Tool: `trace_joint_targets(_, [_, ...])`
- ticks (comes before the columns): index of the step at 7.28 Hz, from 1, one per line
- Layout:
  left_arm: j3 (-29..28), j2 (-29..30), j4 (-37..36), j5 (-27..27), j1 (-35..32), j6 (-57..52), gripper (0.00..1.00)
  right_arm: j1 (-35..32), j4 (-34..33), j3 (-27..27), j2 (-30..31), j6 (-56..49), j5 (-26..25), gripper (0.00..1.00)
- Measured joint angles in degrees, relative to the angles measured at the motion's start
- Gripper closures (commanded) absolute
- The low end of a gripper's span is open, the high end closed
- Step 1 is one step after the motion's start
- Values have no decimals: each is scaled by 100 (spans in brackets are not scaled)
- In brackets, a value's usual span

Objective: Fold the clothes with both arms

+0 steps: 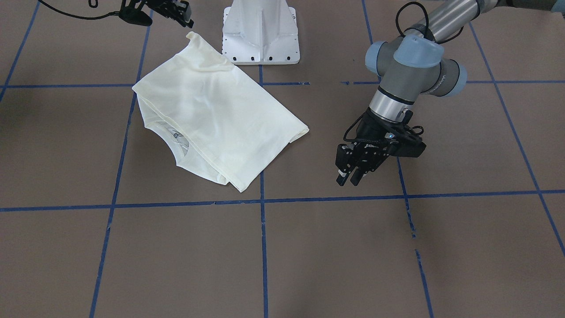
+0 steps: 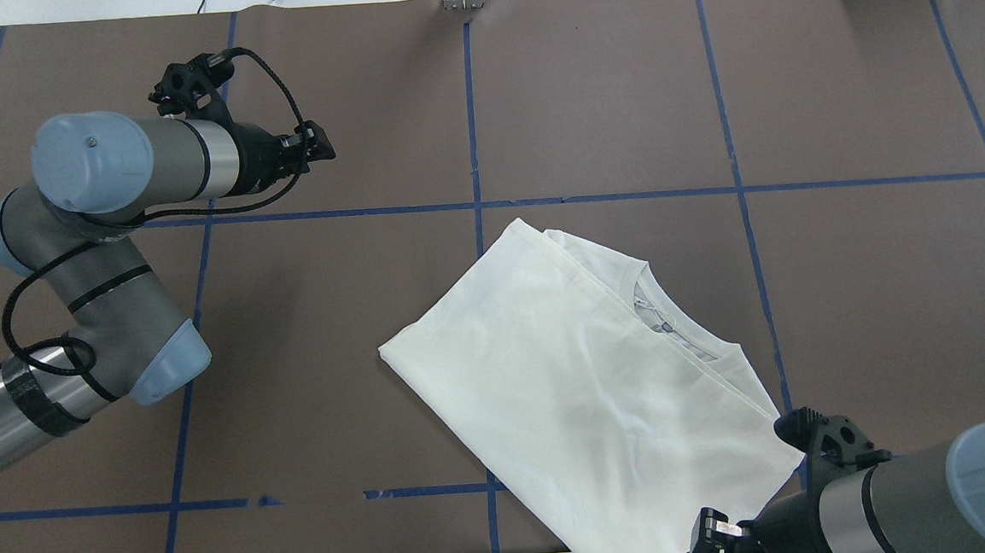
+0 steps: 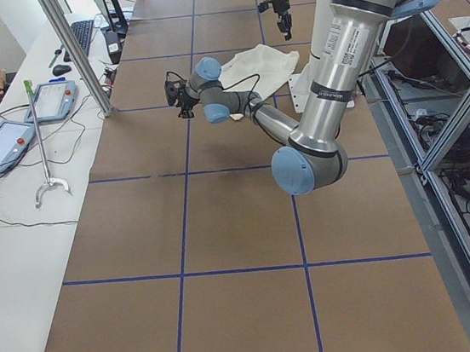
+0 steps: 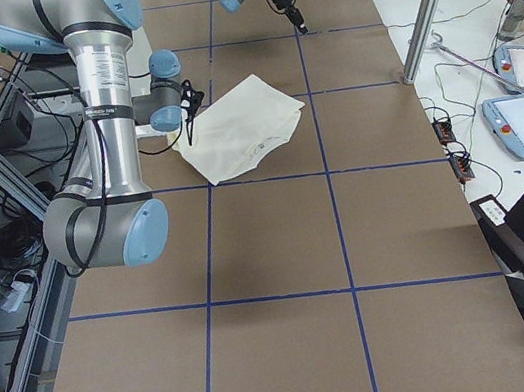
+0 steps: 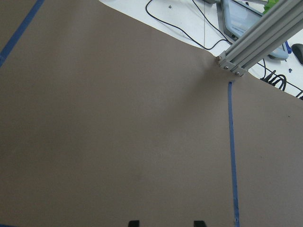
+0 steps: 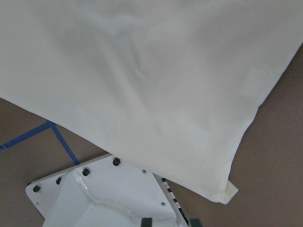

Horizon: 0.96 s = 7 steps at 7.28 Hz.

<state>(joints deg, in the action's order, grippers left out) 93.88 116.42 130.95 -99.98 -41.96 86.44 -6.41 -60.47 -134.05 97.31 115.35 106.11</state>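
1. Lying folded on the brown table [image 1: 353,256], the cream T-shirt [image 1: 220,115] sat left of centre in the front-facing view, one corner near the white pedestal [image 1: 261,35].
2. The left gripper [image 1: 348,178] hovered to its right in that view, well apart from it, jaws parted and empty.
3. The right gripper [image 1: 185,17], at the upper left, was likewise parted and held nothing.

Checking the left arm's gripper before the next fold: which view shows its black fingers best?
Exterior front-facing: the black left gripper is large, unobstructed, fingers apart. Overhead shows it small, side-on; its wrist camera catches only two fingertips; both side views show it tiny.
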Motion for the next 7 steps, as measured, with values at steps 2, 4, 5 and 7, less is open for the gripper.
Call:
trace_joint_targets(2, [668, -357, -61, -300, 343, 724, 41, -150, 0, 12, -52, 26, -670, 0])
trace_joint_targets(4, [1102, -428, -928, -348, 1024, 1585, 41, -813, -9, 112, -291, -2, -1099, 0])
trace_joint_targets(5, [1145, -211, -1645, -327, 1385, 1952, 41, -1100, -10, 191, -391, -23, -1164, 0])
trace_joint_targets(7, [1096, -33, -2233, -306, 1819, 2322, 41, -1303, -9, 300, -445, -38, -1208, 0])
